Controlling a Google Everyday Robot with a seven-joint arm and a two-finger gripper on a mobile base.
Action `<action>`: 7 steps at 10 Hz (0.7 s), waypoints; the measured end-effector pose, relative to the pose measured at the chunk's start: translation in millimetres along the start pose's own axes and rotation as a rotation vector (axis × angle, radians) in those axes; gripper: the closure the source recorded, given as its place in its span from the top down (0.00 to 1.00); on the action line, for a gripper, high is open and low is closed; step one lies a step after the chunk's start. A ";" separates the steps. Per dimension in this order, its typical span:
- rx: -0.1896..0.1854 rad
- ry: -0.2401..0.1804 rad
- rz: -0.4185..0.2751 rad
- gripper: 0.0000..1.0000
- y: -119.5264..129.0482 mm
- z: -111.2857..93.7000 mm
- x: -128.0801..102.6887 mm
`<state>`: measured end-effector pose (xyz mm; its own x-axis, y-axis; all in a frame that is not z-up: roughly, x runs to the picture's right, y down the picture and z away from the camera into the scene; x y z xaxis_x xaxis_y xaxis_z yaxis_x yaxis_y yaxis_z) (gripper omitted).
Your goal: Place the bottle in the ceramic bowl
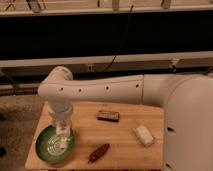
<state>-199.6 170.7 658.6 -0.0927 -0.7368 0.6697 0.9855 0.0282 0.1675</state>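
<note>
The gripper [62,131] hangs over the green ceramic bowl's [46,149] far rim, seemingly clasping the small whitish bottle [62,129]. Right of it lie a dark wrapped bar [108,116], a brown object [98,153] and a white block [142,135] on the wooden table [120,140].

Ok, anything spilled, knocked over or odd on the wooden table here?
Nothing stands out. The claw hangs over the wide green ceramic bowl at the table's front left. The dark rectangular packet, white block and reddish-brown oblong item lie flat on the wooden table, apart from one another.
</note>
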 end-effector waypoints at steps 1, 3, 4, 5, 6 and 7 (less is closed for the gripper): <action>-0.003 -0.004 -0.021 0.00 -5.8 4.4 -9.5; -0.002 -0.009 -0.039 0.00 -17.6 8.7 -15.2; 0.000 -0.011 -0.046 0.00 -22.9 11.0 -13.1; -0.006 -0.015 -0.061 0.00 -26.9 15.6 -11.0; -0.014 -0.017 -0.068 0.00 -26.8 18.4 -13.5; -0.016 -0.019 -0.069 0.00 -28.5 19.8 -17.2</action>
<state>-229.0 195.9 656.7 -0.1627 -0.7237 0.6706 0.9788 -0.0327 0.2021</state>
